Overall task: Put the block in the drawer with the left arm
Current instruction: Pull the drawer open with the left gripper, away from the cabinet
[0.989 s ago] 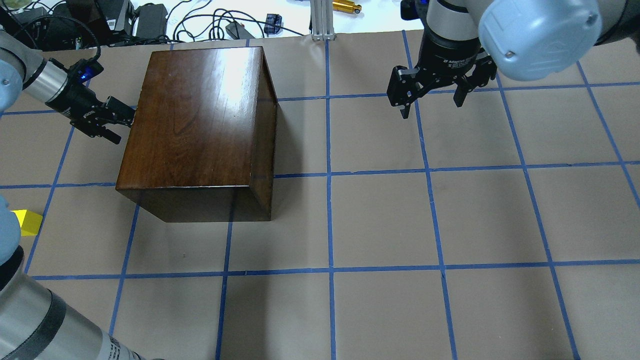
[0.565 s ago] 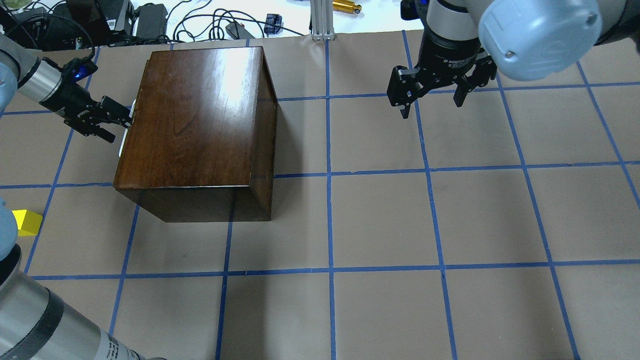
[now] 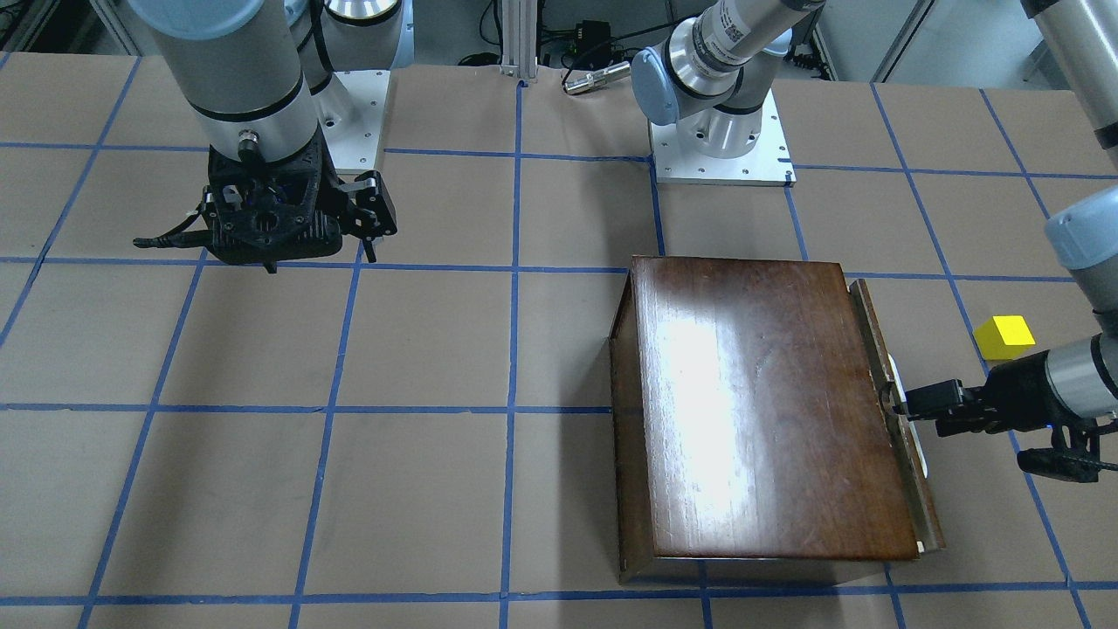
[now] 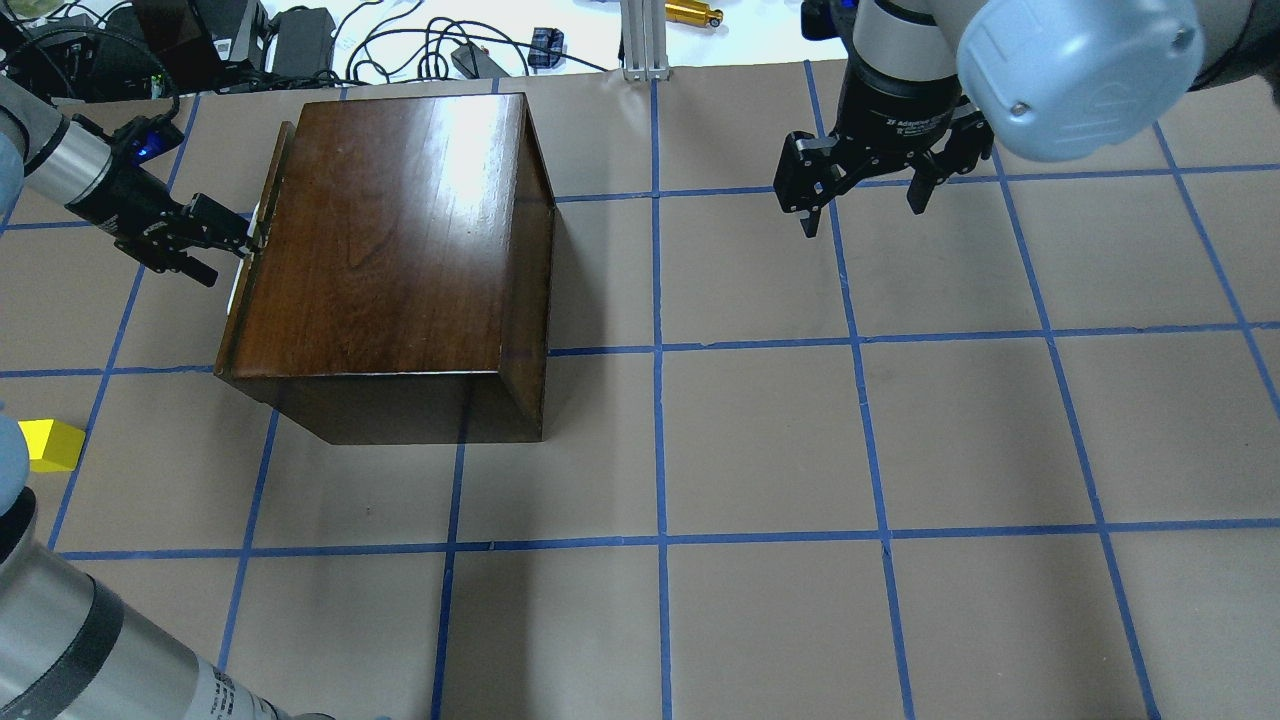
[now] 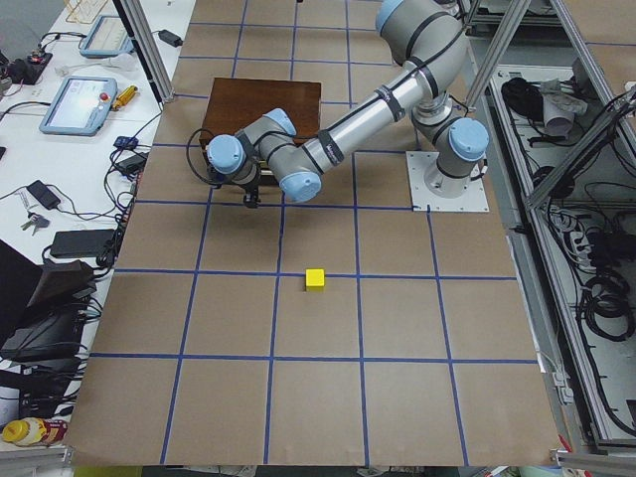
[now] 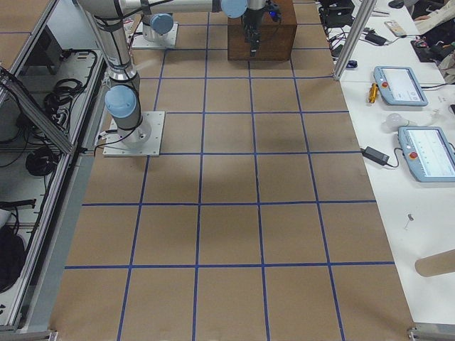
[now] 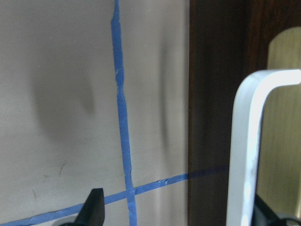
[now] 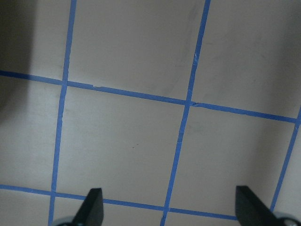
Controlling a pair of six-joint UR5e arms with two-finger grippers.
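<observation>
The dark-brown wooden box stands at the far left of the table. Its drawer sticks out a little on the box's left side, showing a light strip behind its dark front. My left gripper is at the metal pull. Its jaws stand wide apart, with one finger hooked behind the pull. The yellow block lies on the table nearer the robot, apart from the box; it also shows in the front-facing view. My right gripper hangs open and empty above the table's far right.
The table is brown paper with a blue tape grid. Cables and electronics lie beyond the far edge. The left arm's forearm crosses the near left corner beside the block.
My left gripper has moved left with the pull, and the drawer front has slid out a little from the box. The right arm has not moved.
</observation>
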